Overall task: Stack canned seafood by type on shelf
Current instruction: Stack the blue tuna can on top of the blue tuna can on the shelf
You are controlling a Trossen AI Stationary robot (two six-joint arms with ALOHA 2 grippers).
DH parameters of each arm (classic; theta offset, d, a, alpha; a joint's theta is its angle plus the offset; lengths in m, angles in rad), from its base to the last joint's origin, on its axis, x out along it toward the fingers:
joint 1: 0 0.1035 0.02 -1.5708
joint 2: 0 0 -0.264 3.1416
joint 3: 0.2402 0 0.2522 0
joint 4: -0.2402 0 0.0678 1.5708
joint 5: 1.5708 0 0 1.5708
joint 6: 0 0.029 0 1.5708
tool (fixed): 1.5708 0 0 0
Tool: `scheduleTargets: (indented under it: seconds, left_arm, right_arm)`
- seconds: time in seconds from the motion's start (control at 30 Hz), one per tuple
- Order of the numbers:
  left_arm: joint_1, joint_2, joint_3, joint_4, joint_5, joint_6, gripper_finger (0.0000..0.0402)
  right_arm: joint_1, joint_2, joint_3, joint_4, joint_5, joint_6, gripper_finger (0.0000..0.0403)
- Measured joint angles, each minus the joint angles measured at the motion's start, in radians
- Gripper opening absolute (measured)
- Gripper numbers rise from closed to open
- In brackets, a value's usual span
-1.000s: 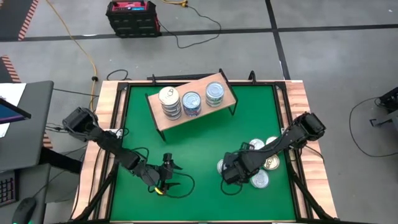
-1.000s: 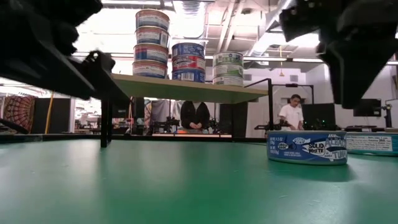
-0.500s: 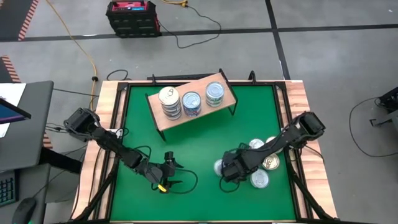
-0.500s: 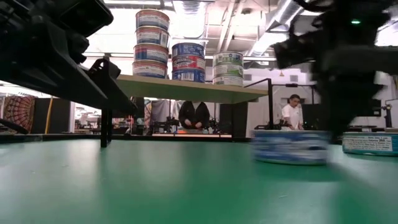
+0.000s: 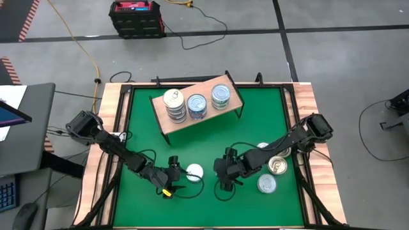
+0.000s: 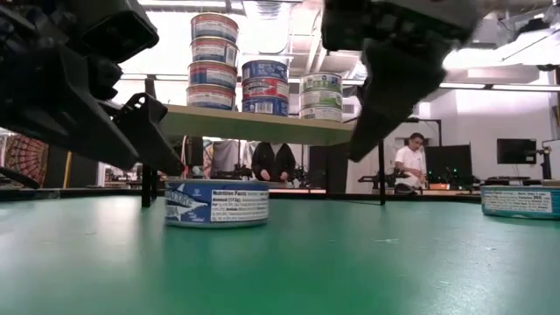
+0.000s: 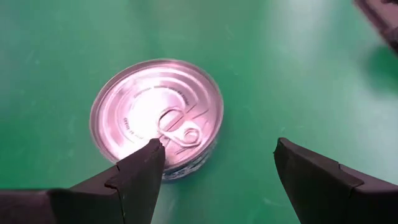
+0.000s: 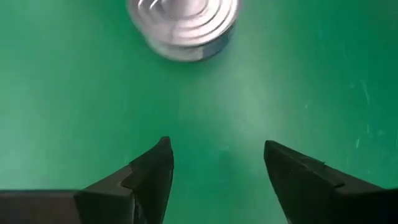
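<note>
A lone tin (image 5: 194, 171) sits mid-table between my left gripper (image 5: 177, 181) and right gripper (image 5: 223, 178) — both spread wide, grasping nothing — three stacks on the shelf (image 5: 167, 119).

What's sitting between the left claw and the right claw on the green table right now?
One silver-lidded can stands there on the green table, close by the open left claw; the open right claw is apart from it, clearest in the high view.
</note>
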Motion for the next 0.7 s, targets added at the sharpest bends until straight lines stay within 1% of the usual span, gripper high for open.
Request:
scheduleTargets:
  seconds: [0.1, 0.23, 0.3, 0.4, 0.57, 0.7]
  left_arm:
    - [0.002, 0.002, 0.0, -0.032, -0.007, 0.005, 0.029]
    - [0.005, -0.011, 0.002, -0.085, -0.03, -0.004, 0.029]
    - [0.003, -0.022, 0.001, -0.104, -0.048, -0.006, 0.029]
    - [-0.005, -0.058, 0.0, -0.107, -0.051, -0.004, 0.029]
    - [-0.029, -0.105, 0.0, -0.104, -0.082, 0.025, 0.029]
    - [-0.033, -0.115, 0.0, -0.227, -0.122, -0.021, 0.029]
  right_arm:
    - [-0.015, 0.018, 0.001, 0.068, 0.003, 0.011, 0.0276]
    - [-0.015, 0.095, 0.001, 0.22, -0.014, -0.03, 0.0276]
    - [-0.018, 0.135, 0.003, 0.27, -0.018, -0.049, 0.0276]
    - [-0.028, 0.178, 0.023, 0.265, -0.023, -0.07, 0.0276]
    - [-0.049, 0.195, 0.032, 0.269, -0.021, -0.076, 0.0276]
    - [-0.055, 0.195, 0.032, 0.272, -0.021, -0.076, 0.0276]
